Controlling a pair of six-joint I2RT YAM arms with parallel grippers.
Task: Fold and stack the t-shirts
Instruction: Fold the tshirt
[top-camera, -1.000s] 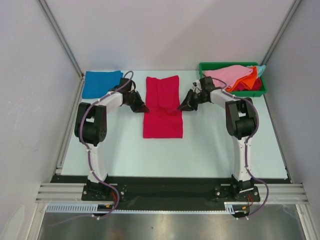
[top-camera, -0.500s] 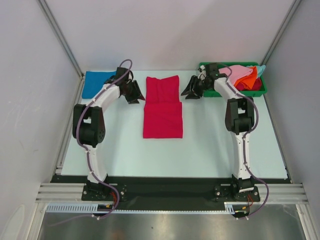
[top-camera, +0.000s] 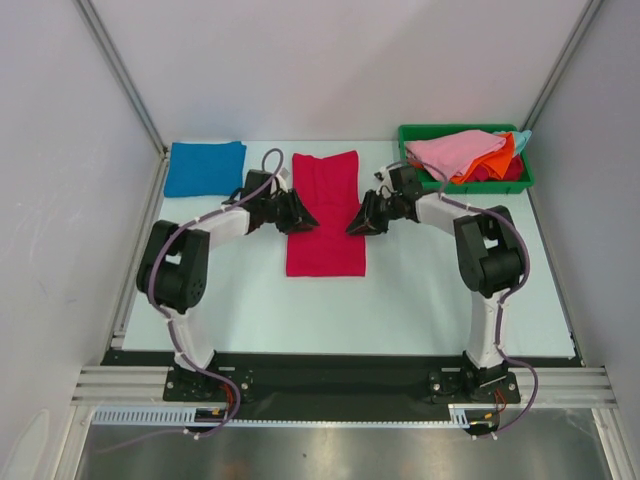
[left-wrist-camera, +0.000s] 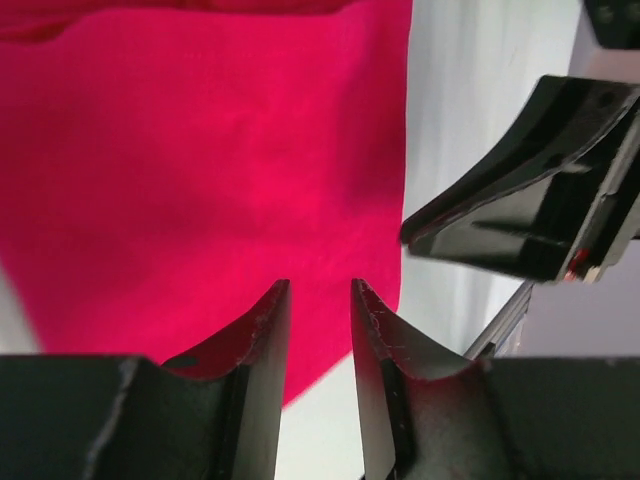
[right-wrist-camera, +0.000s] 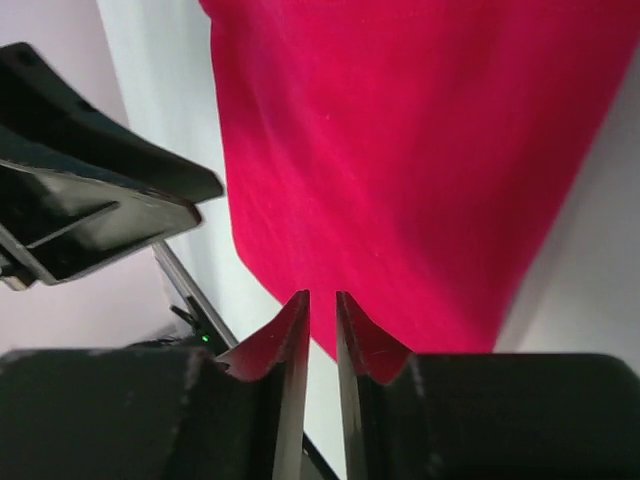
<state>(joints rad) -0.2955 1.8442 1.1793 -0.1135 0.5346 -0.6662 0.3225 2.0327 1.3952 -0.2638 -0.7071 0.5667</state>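
While the 2 arms bend in toward the middle of the table (top-camera: 420, 290), the crimson t-shirt (top-camera: 325, 245) lies flat between them as a long strip running from far to near. Its far part looks slightly narrower than its near part, with a faint crease across it about halfway.

The left gripper (top-camera: 303, 216) sits at the strip's left edge, roughly at that crease. In the left wrist view its 2 fingertips (left-wrist-camera: 270, 310) stand slightly apart over the red cloth, and nothing shows pinched in the narrow gap. The right gripper (top-camera: 355, 226) sits opposite, at the right edge of the strip. In the right wrist view its fingertips (right-wrist-camera: 292, 315) stand even closer together but still apart, with red cloth showing through the slit and nothing caught there. Each wrist camera also catches the other gripper's dark fingers across the shirt.

A blue t-shirt (top-camera: 205, 168) lies folded flat at the far left corner, well apart from the crimson strip. At the far right stands a green bin (top-camera: 495, 186) holding loose shirts: a pink t-shirt (top-camera: 455, 152) on top, an orange t-shirt (top-camera: 497, 160) under it, and a light blue t-shirt (top-camera: 521, 138) peeking out at the bin's far right corner.
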